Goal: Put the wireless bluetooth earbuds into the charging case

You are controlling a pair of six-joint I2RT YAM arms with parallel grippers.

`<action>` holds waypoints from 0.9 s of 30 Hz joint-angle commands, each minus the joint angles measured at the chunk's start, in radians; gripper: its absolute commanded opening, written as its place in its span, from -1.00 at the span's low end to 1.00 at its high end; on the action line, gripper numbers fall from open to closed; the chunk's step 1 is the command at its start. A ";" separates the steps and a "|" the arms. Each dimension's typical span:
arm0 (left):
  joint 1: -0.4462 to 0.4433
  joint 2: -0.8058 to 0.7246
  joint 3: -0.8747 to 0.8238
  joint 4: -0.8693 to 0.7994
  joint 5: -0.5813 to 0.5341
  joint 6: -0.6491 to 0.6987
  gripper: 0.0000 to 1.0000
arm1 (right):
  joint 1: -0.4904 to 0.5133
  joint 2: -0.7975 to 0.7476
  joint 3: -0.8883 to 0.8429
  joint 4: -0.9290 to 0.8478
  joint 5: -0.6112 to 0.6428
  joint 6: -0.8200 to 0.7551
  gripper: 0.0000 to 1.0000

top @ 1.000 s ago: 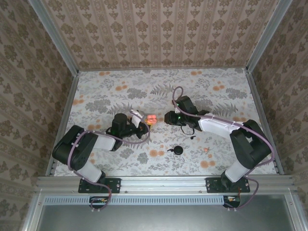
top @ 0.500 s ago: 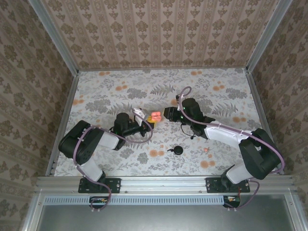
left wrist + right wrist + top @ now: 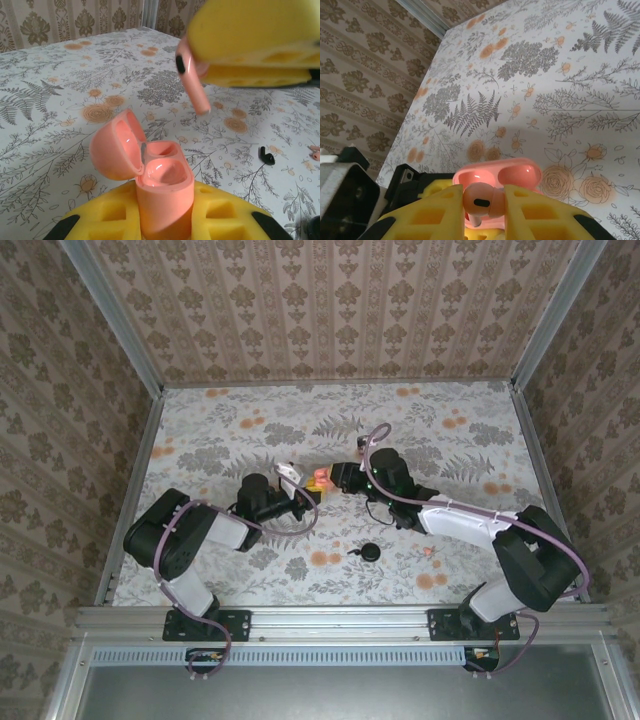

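Note:
The salmon-pink charging case (image 3: 162,190) stands upright between the yellow pads of my left gripper (image 3: 162,212), which is shut on it. Its lid (image 3: 114,145) is swung open to the left and both wells are bare. My right gripper (image 3: 482,202) is shut on a salmon-pink earbud (image 3: 482,199), stem pointing down. That earbud (image 3: 192,85) hangs a little above and beyond the case's open mouth. In the top view the case (image 3: 320,480) sits mid-table, with the left gripper (image 3: 303,494) and right gripper (image 3: 337,476) meeting over it.
A round black case (image 3: 370,552) lies on the floral table in front of the grippers. A small black earbud (image 3: 267,156) and another pink earbud (image 3: 432,552) lie to the right. Patterned walls and metal rails close in the table.
My right gripper has moved left with the pink earbud, closing the gap to the open case. The left gripper shifted slightly right early on, then held still.

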 commanded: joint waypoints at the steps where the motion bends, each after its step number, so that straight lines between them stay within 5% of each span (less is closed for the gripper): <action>1: -0.006 0.013 0.027 0.071 -0.009 -0.033 -0.72 | 0.014 0.022 0.027 0.042 0.025 0.006 -0.49; 27: -0.011 0.019 0.041 0.084 0.010 -0.067 -0.72 | 0.022 0.076 0.064 0.088 0.030 0.005 -0.50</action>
